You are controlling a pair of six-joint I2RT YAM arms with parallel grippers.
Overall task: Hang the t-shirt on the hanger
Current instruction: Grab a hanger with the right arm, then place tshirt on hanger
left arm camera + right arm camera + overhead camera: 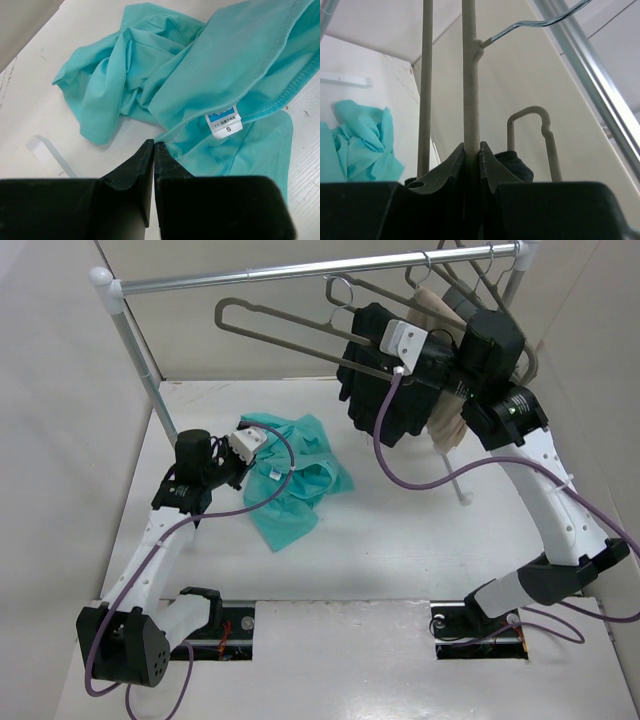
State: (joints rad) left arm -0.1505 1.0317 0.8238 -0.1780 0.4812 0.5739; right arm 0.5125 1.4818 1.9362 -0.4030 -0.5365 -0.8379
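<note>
The teal t-shirt (297,483) lies crumpled on the white table, its white neck label (225,121) facing up. My left gripper (258,443) is low at the shirt's left edge. Its jaws are shut (153,145), and the cloth draws to a point right at their tips. My right gripper (392,352) is raised near the rail and shut (472,146) on a bar of the grey-taupe hanger (471,90). The hanger (290,332) reaches out left, empty, with its wire hook (530,22) off the rail. The shirt also shows in the right wrist view (362,140).
A silver rail (300,270) runs across the back on a slanted post (140,360). A black garment (385,400) and a tan garment (445,425) hang at the right, with more hangers (470,275) above them. Walls close in on both sides.
</note>
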